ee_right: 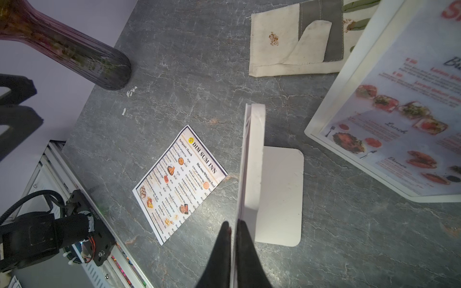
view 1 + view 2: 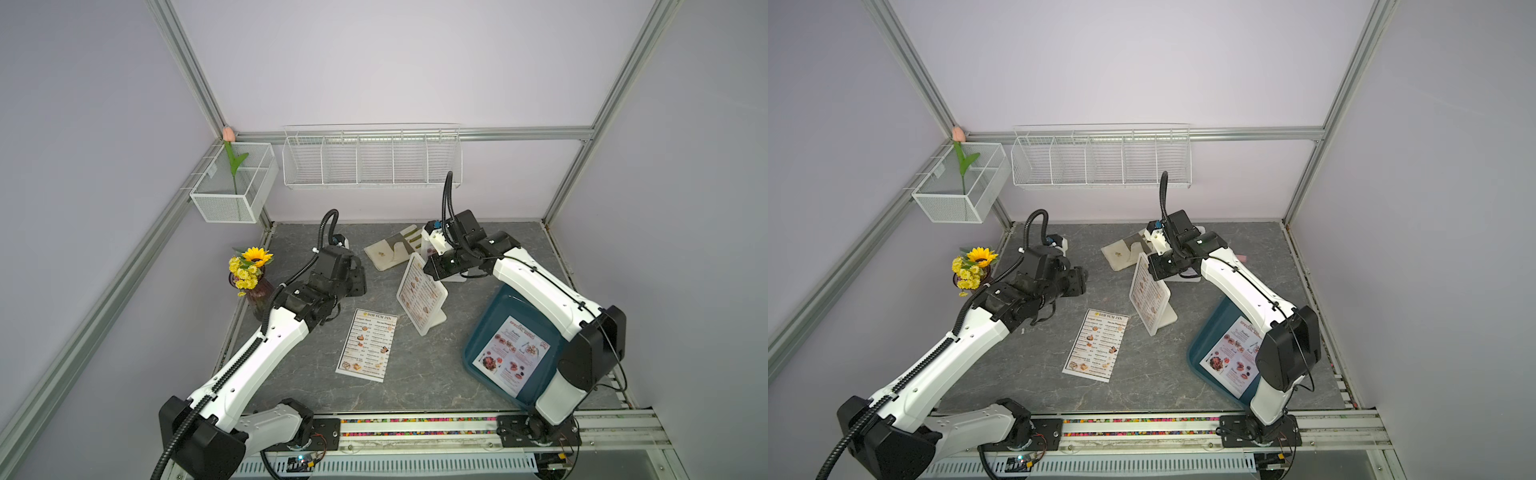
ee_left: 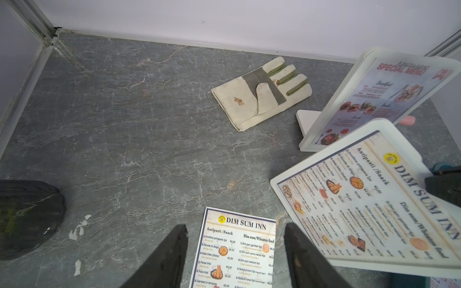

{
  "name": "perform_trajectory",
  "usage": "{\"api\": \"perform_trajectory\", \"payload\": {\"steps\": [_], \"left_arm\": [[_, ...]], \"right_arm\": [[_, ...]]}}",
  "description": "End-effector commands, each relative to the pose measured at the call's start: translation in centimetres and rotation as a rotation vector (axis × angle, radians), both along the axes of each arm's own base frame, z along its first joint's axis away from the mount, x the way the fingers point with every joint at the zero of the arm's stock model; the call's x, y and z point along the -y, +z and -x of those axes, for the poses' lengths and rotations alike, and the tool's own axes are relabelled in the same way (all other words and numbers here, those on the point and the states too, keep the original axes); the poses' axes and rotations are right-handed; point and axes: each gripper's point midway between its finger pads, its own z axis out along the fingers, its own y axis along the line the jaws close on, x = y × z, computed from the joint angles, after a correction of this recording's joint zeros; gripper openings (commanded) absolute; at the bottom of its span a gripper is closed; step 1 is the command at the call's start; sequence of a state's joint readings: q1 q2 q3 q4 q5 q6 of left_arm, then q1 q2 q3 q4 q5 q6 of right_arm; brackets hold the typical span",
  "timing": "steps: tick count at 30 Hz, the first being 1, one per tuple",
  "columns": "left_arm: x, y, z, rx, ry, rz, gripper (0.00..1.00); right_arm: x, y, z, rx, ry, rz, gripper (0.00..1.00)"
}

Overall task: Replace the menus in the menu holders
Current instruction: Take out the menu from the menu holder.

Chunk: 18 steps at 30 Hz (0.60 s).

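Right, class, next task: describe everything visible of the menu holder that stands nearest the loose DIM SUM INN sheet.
The menu holder is a white plastic frame with rounded corners, a clear front and a flat foot behind. It stands leaning back on the grey table, between the loose sheet and the teal tray. A DIM SUM INN menu fills it. The right gripper is shut on its top edge, on the thin front layer.

The left arm (image 2: pixel 257 365) and right arm (image 2: pixel 540 286) have white shells with small screws, black joints and ribbed black cable hoses (image 2: pixel 328 218). The left pincer (image 3: pixel 235 225) and right pincer (image 1: pixel 233 223) have black tapered fingers (image 3: pixel 164 259).
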<state>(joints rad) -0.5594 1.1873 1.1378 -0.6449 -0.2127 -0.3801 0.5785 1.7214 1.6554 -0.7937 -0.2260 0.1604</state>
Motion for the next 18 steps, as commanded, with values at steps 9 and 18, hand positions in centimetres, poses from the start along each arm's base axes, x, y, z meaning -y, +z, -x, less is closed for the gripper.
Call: {"api": "perform_trajectory", "payload": {"steps": [9, 18], "left_arm": [[-0.5, -0.3, 0.3, 0.005, 0.011, -0.013, 0.64], [-0.3, -0.4, 0.0, 0.005, 0.01, -0.013, 0.64]], "right_arm": [[-0.2, 2.6, 0.2, -0.02, -0.001, -0.102, 0.1], [-0.2, 3.3, 0.1, -0.016, 0.0, -0.119, 0.08]]}}
